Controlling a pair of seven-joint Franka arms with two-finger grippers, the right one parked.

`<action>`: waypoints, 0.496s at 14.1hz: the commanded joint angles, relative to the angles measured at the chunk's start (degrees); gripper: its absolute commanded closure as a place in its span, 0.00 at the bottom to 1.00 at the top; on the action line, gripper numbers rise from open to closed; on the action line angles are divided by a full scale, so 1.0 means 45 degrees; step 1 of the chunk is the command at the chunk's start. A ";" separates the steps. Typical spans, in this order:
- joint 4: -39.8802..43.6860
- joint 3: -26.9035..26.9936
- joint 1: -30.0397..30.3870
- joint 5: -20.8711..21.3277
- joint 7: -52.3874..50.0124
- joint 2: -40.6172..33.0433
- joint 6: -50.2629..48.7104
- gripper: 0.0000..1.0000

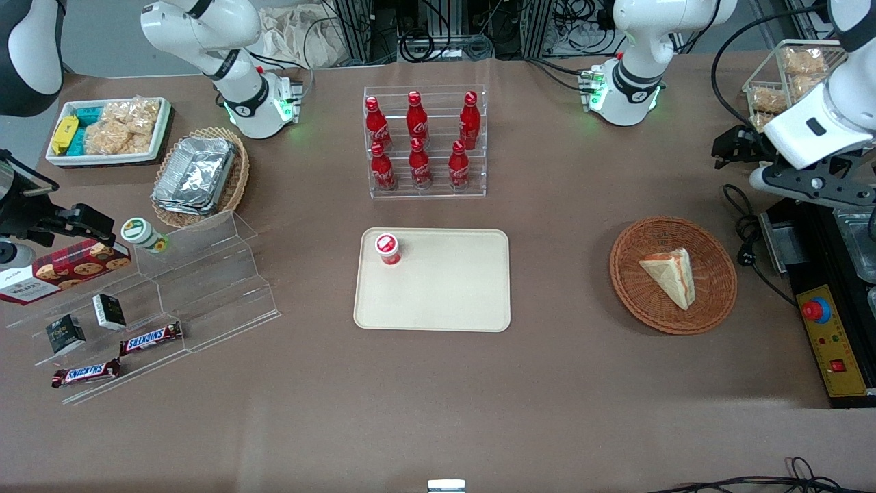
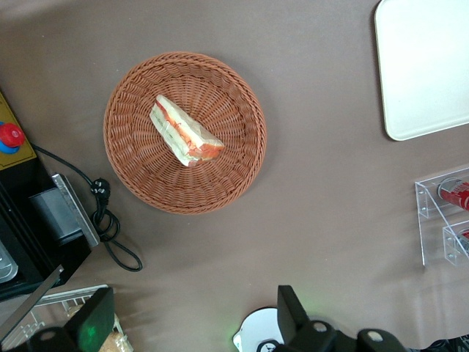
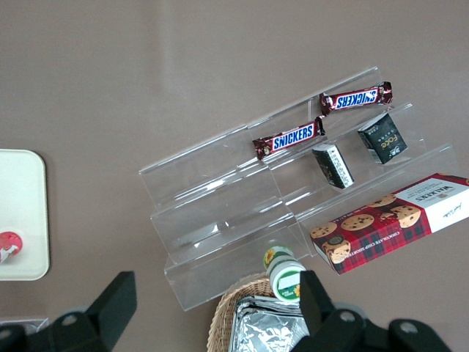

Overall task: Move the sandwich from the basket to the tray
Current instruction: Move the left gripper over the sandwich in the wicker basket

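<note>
Table [image 1: 438, 404] w/ plenty on it, but only three things matter.

Tray [image 1: 445, 294]: mid-table, flat. One small red-lidded cup [image 1: 387, 248] stands in the tray corner farthest from the front cam, toward the parked arm's end. The rest of the tray is bare.

Basket [image 1: 626, 287]: toward the working arm's end, well apart from the tray, nothing between them.

Gripper [image 1: 733, 147]: up high, farther from the front cam than the basket and not over it yet. Jaws spread wide, holding nothing.

Sandwich [image 1: 672, 274]: lies in the basket, roughly centred, filling edge showing in the wrist view.

Step in hand, as I read it: the approach, grab not yet begun. To do it well:
- centre over the wedge's thick middle, not the thin tip
- turn the wrist so the fingers close across the narrow way, on the bread faces
- come straight down and keep the fingertips off the wicker rim
- squeeze lightly; soft bread prob. crushes or slips
- lift clear of the rim before going sideways
- set it on the bare part of the tray, away from the cup.
</note>
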 commanded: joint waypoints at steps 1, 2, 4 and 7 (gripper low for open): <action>0.0844 -0.0018 0.0070 0.0149 -0.0356 0.0574 -0.0384 0.00; 0.0884 -0.0037 0.0051 0.0130 -0.0436 0.0730 -0.0384 0.00; 0.1349 -0.0077 0.0051 0.0265 -0.0185 0.1451 -0.0403 0.00; 0.0947 -0.0076 0.0517 0.0071 -0.0455 0.1688 -0.0269 0.00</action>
